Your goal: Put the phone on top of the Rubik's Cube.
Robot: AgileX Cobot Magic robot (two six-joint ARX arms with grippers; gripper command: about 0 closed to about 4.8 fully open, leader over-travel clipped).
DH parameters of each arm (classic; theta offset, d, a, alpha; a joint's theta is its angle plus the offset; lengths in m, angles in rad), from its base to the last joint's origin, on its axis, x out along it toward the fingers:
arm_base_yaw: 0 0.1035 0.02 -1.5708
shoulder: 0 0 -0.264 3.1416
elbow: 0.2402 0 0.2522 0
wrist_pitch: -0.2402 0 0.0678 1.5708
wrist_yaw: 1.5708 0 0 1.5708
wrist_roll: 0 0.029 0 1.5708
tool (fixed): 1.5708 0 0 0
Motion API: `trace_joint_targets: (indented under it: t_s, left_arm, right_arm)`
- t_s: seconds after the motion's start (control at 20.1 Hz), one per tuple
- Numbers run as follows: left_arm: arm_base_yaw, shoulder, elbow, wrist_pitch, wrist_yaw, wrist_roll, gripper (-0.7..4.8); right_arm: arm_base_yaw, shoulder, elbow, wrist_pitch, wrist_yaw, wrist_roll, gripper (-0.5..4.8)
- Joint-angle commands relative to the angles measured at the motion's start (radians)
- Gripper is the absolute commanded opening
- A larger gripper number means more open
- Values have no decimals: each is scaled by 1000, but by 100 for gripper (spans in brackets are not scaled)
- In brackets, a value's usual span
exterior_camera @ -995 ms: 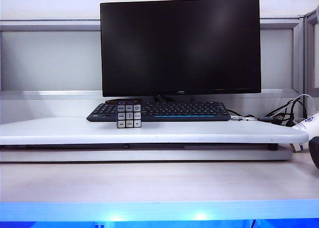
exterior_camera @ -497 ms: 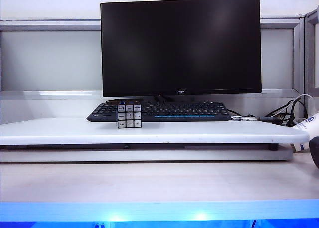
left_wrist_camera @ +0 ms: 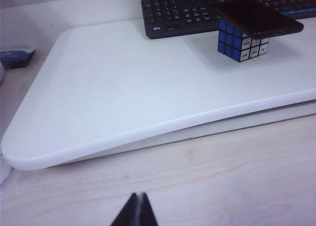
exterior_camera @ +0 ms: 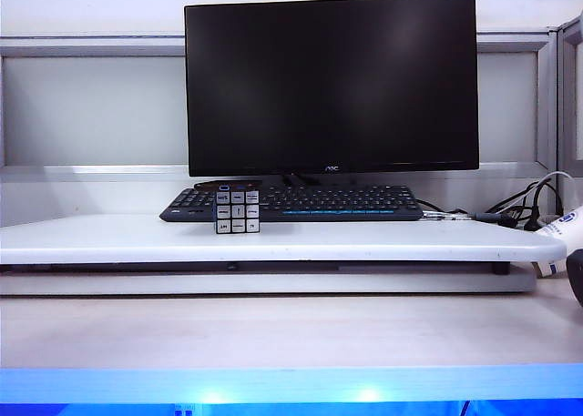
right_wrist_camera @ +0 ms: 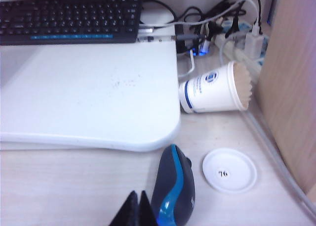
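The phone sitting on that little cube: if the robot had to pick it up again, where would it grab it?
Probably across its long thin edges, coming down from above. The phone lies flat on the Rubik's Cube and overhangs it, so its sides are free. The keyboard sits close behind. Both the left gripper and right gripper are shut, down by the near desk.

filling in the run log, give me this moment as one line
phone: flat on Rubik's Cube | left gripper: shut, empty, over desk | right gripper: shut, empty, beside mouse
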Motion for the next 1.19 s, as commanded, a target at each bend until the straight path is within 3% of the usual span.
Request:
trace_joint_targets:
  t_s: [0.05,0.35,1.19]
  left_arm:
    - [1,0,-2,-20,0,1,-6]
    - [1,0,-2,-20,1,1,-6]
    - [1,0,-2,-20,0,0,-5]
  right_arm:
    - [-50,1,2,22,-2,-6,-6]
    - [-183,1,0,24,-179,-6,-6]
    - [-183,-143,-196,77,-168,-77,-6]
